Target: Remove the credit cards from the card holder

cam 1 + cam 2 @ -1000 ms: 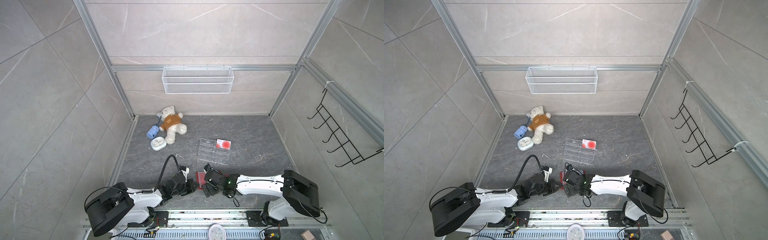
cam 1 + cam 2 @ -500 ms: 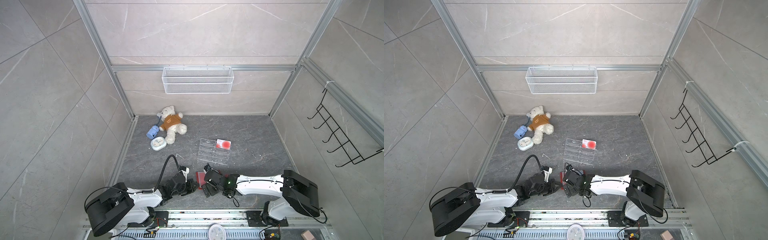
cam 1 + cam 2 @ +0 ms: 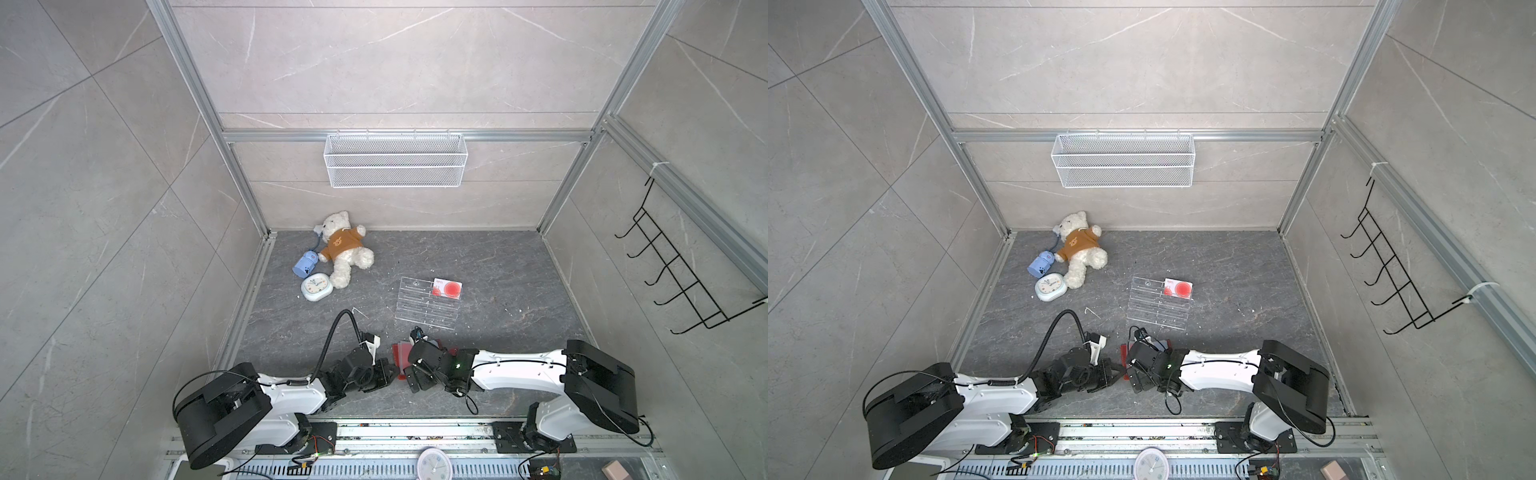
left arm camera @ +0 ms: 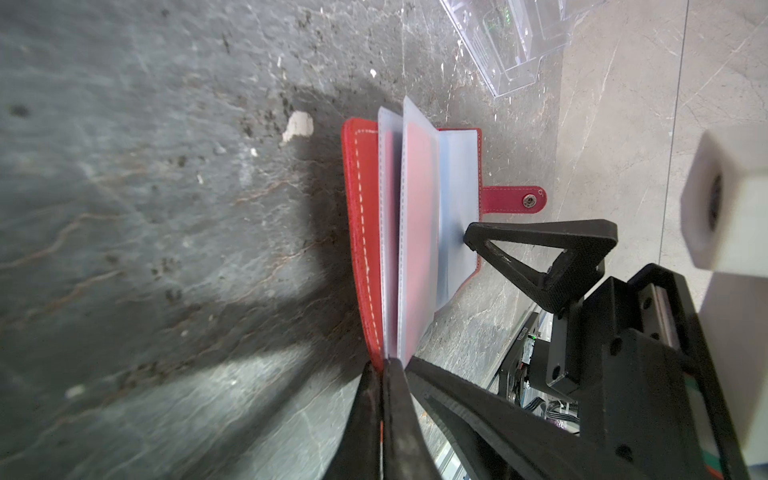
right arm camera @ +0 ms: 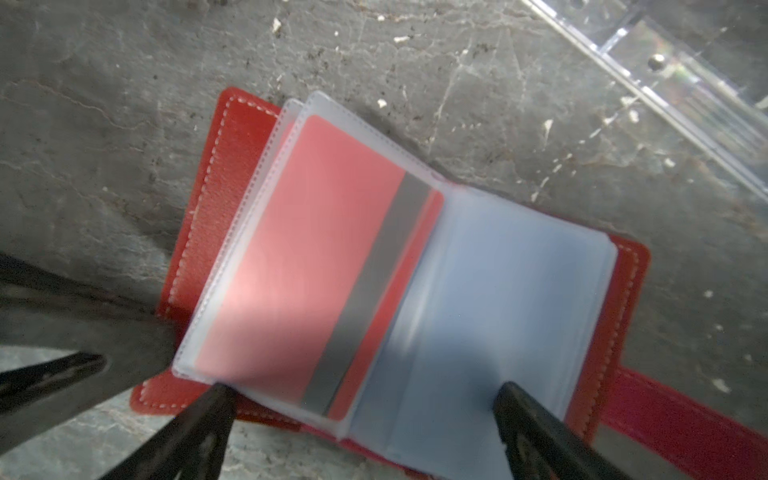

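A red card holder (image 3: 400,356) lies open like a small book on the grey floor (image 3: 498,291), near and in the middle, between the two robot arms. The left gripper (image 4: 383,368) has its jaws pressed together, clamped on the near end of the holder's left cover. The right gripper (image 5: 363,388) hovers over the open pages with its jaws spread wide, holding nothing. One of its fingertips (image 4: 482,235) touches the empty pale blue sleeve (image 5: 490,299) on the right page. The other sits at the near corner of a raised sleeve (image 4: 415,114).

That raised sleeve is clear and stands half lifted off the left cover. Inside it a card (image 5: 316,257) shows its back: salmon red, with a grey stripe along the edge nearest the spine. Its long axis seems to run near to far, in line with the spine, pointing straight away from the right gripper, whose fingers sit just beside its near short edge. The right gripper looks the better placed to take it, since the left one is occupied. Which side of the sleeve is open cannot be told.

The snap tab (image 4: 513,199) sticks out to the right. Farther off, a loose card (image 3: 447,287), white with a red circle, rests on the far right corner of a clear rack (image 3: 424,307).
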